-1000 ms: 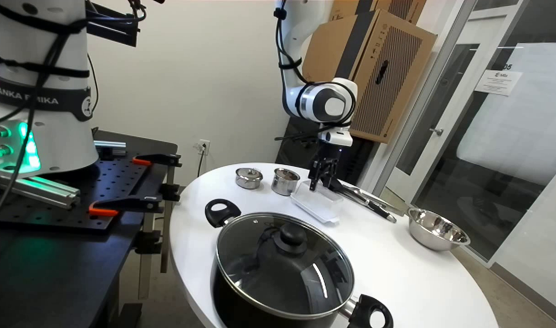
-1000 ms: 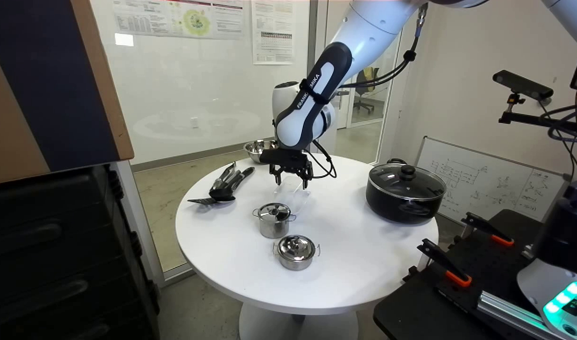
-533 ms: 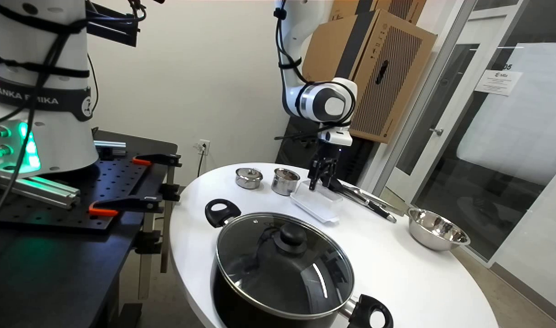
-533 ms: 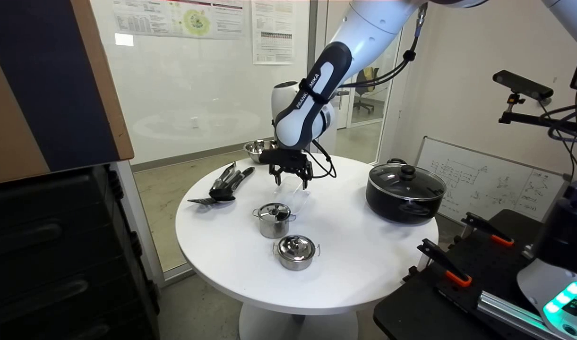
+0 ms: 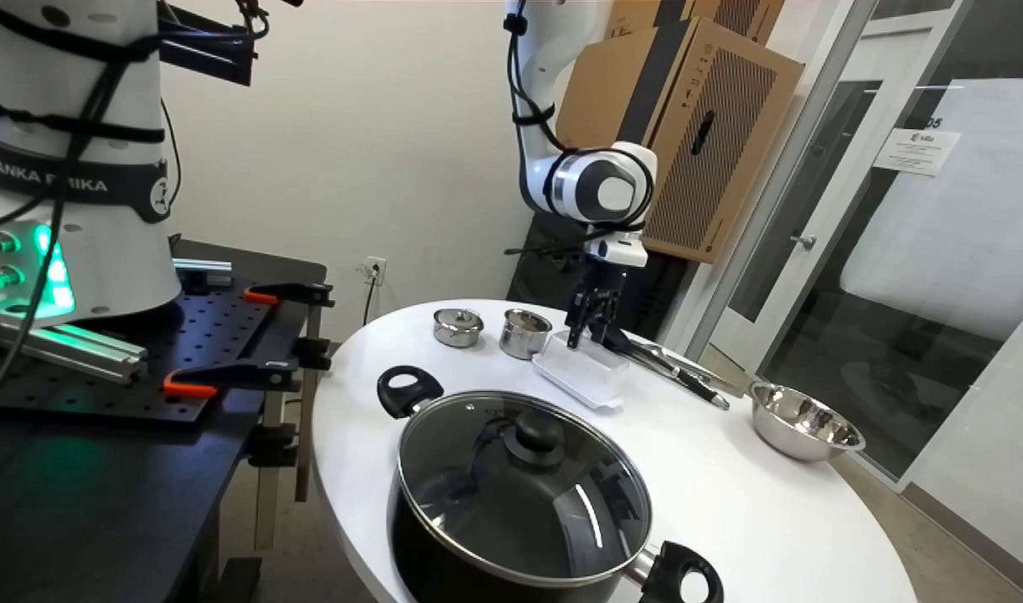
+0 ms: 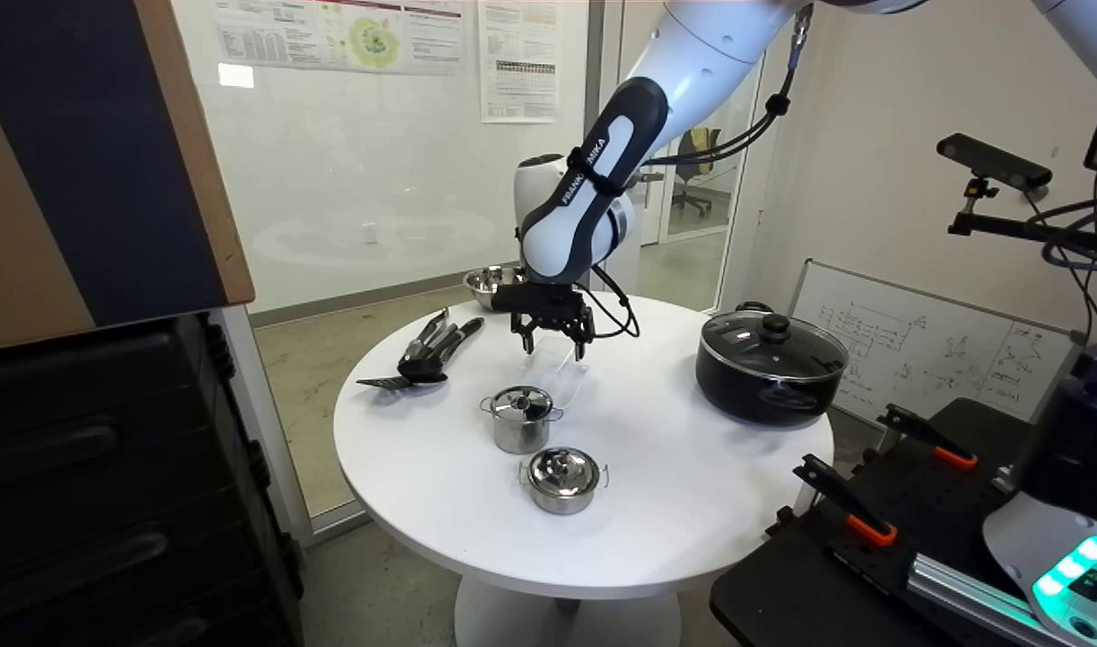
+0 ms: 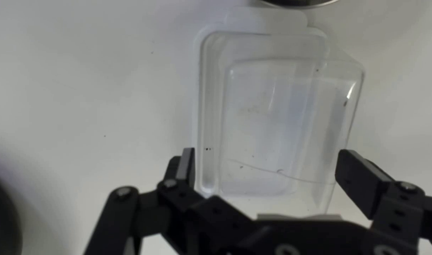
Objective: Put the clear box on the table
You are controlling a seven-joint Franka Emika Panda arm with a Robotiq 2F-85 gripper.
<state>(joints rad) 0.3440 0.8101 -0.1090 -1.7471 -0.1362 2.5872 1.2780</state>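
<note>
The clear box (image 7: 265, 117) lay on the round white tabletop (image 6: 665, 503), just beside the taller steel pot (image 6: 519, 431). In the wrist view the jaws stood wide, one along either long side of the box, though whether they touched it could not be told. In both exterior views the squat steel pot (image 6: 562, 490) sat near its taller neighbour, dark utensils (image 6: 427, 359) lay near the box, and the lidded black pot (image 6: 753, 391) and the steel bowl (image 5: 800, 435) stood farther off.

"FRANKA EMIKA" on robot base (image 5: 113, 251)
</note>
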